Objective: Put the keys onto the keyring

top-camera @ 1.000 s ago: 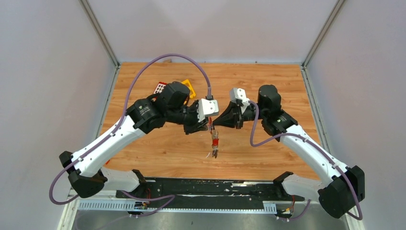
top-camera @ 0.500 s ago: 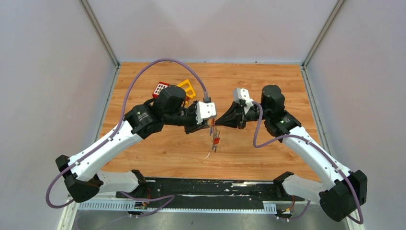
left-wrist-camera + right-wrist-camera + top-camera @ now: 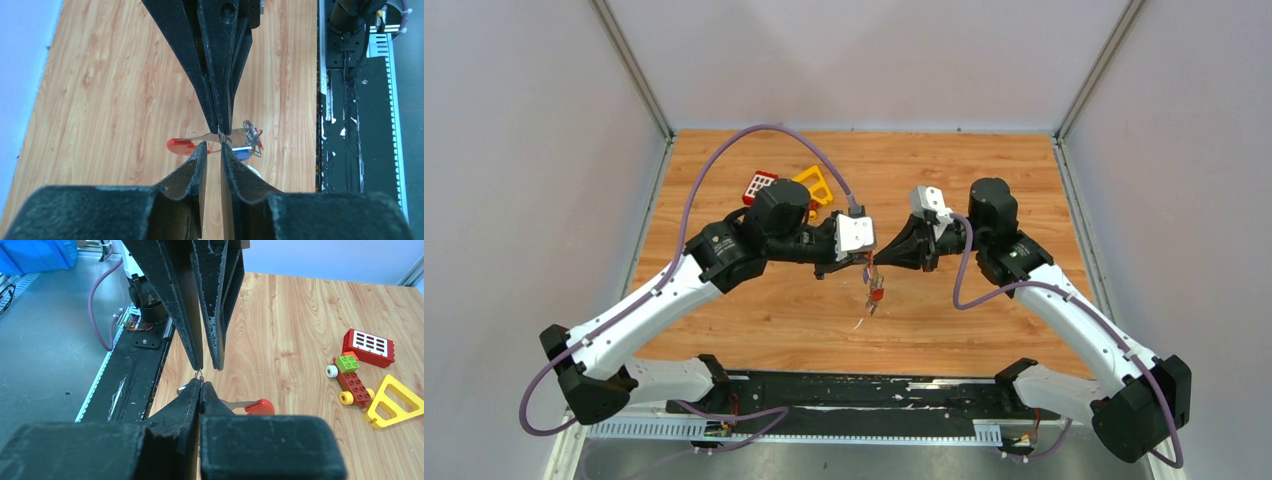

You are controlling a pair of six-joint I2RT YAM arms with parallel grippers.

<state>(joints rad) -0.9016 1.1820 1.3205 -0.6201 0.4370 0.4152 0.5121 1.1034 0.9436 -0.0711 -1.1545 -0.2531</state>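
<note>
In the last second the two claws, tip to tip, have shifted a touch to the right, and the hanging bunch has gone with them. The right claw (image 3: 200, 385) is pinched on the wire of the keyring (image 3: 252, 134). The left claw (image 3: 211, 150) is slightly parted and grips nothing I can see. The red key (image 3: 181, 146) and blue key (image 3: 241, 153) dangle beside it, so threading looks unfinished. Below is a wood-grain table (image 3: 984, 170) with pale walls (image 3: 524, 200) and toy blocks (image 3: 367, 345) behind.

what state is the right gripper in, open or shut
Shut. On the right gripper the fingertips meet with no gap, pinching the thin wire loop of the keyring.
</note>
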